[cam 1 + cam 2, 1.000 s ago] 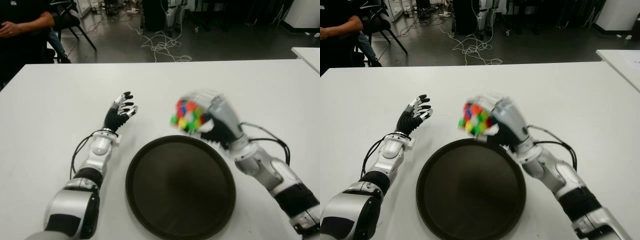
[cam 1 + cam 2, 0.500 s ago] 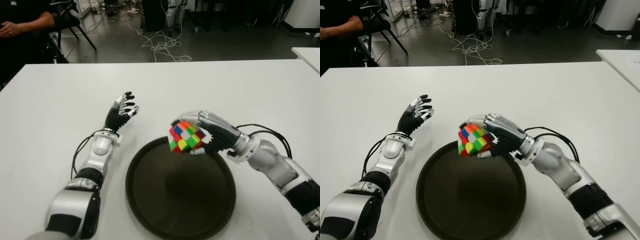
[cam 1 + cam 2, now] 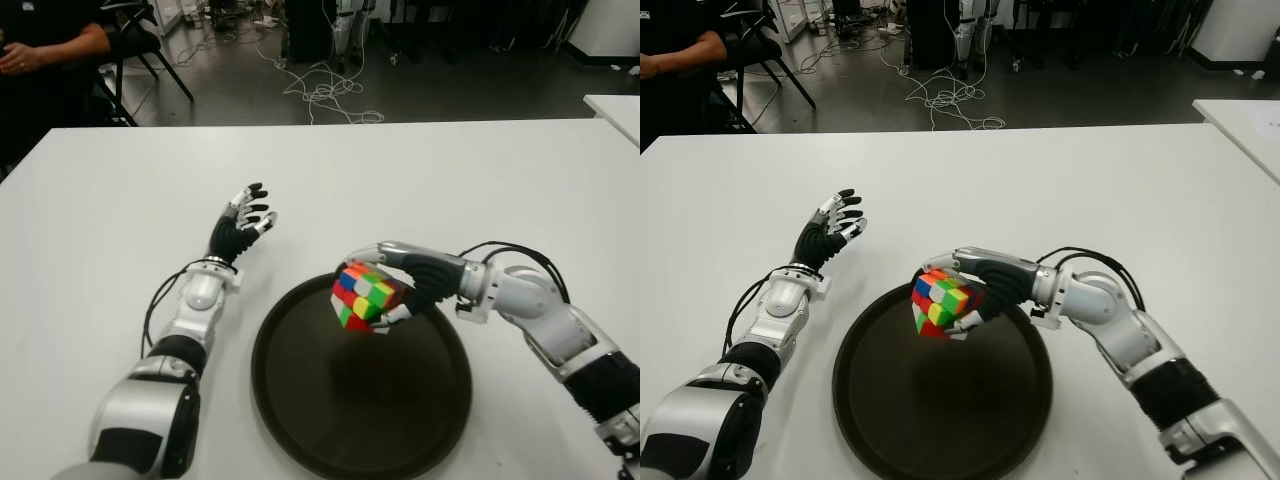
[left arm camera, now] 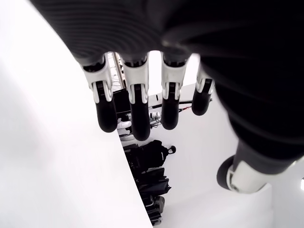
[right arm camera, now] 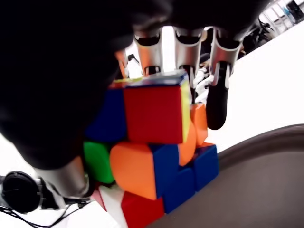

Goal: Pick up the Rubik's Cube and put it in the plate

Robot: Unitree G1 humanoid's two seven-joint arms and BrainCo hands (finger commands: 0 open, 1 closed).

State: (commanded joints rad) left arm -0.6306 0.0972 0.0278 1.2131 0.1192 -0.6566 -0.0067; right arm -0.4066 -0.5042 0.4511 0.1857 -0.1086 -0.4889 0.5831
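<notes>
Rubik's Cube (image 3: pixel 365 299): clasped in right hand (image 3: pixel 408 285) fingers, over plate (image 3: pixel 300 400) rim for lowering.
Left hand (image 3: pixel 240 228): empty, fingers spread, beside plate on counter (image 3: pixel 120 190).

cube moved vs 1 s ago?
Yes. The Rubik's Cube, gripped by the right hand, has come down and toward the robot, from beyond the plate rim to over its far part.
</notes>
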